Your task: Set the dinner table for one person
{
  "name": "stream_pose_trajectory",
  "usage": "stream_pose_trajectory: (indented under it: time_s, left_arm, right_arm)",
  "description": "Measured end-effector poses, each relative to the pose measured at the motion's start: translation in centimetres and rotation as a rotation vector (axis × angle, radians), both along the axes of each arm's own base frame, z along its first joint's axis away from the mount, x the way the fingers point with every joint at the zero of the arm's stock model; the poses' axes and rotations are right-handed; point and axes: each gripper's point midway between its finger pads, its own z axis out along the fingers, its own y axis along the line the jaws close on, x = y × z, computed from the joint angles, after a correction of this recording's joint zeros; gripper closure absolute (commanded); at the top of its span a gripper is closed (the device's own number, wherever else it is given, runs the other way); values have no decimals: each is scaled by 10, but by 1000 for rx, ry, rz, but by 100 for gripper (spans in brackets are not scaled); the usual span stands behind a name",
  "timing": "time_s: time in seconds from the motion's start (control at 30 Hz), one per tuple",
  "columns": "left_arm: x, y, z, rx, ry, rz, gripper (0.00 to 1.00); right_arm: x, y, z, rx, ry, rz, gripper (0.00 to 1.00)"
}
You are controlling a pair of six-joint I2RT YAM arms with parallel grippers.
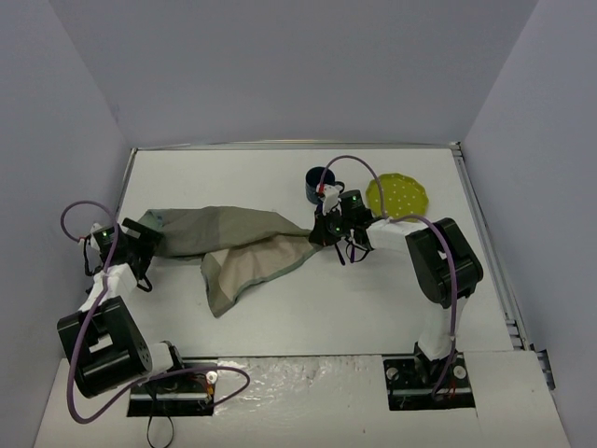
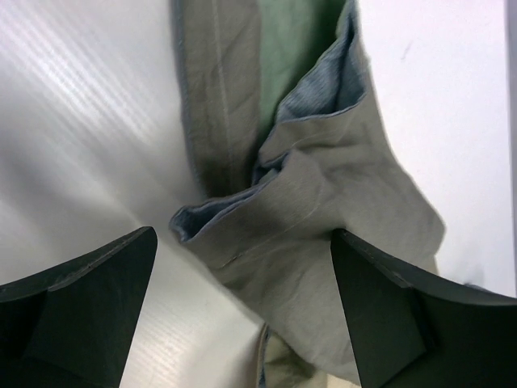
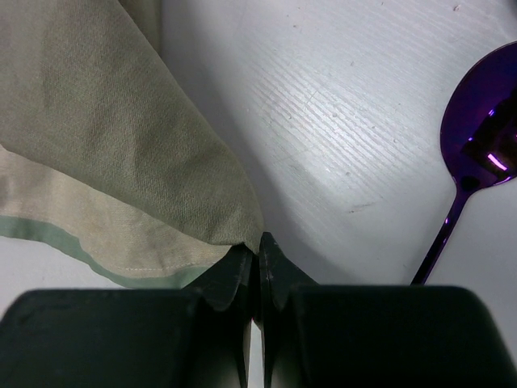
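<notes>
The grey-green cloth placemat [image 1: 233, 245] lies crumpled across the white dinner table [image 1: 280, 317], partly folded over itself. My left gripper [image 1: 138, 245] is at its left end, open. In the left wrist view its fingers [image 2: 81, 307] straddle a bunched blue-lined edge of the placemat [image 2: 323, 202] without pinching it. My right gripper [image 1: 323, 233] is at the right end. In the right wrist view it [image 3: 258, 246] is shut, with the placemat's corner [image 3: 230, 226] caught at its tips.
A dark blue cup [image 1: 319, 182] stands just behind the right gripper. A yellow-green plate [image 1: 398, 196] lies to its right. A purple spoon [image 3: 477, 145] rests on the table close to the right fingers. Grey walls surround the table.
</notes>
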Motion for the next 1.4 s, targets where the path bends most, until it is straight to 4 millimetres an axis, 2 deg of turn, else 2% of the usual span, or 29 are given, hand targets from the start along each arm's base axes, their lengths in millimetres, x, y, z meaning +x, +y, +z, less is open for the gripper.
stream_pose_trajectory:
  time_s: [0.13,0.3,0.53,0.73,0.83,1.0,1.27,1.33,1.4]
  left_arm:
    - [12,5,15,23,-76,-3,16]
    - [19,5,22,30,-125,-17,17]
    - [18,2,17,12,-120,-23,17]
    - [15,0,2,-12,-100,-11,18]
    - [15,0,-2,-20,-93,-6,21]
    - [19,2,2,-14,-116,-3,28]
    - [25,3,10,-15,-154,3,65]
    - [26,2,12,-18,-161,0,82]
    - [24,1,16,-16,-166,-3,92]
  right_arm:
    - [-1,2,0,3,0,6,100]
    - [-3,5,1,7,0,17,100]
    - [-5,7,1,12,3,26,100]
    - [-6,7,1,12,3,28,100]
    - [-7,8,1,12,3,31,100]
    - [-8,10,1,13,3,36,100]
    - [-10,12,2,16,4,44,100]
    - [-10,12,2,16,4,45,100]
    - [-10,12,2,15,4,45,100]
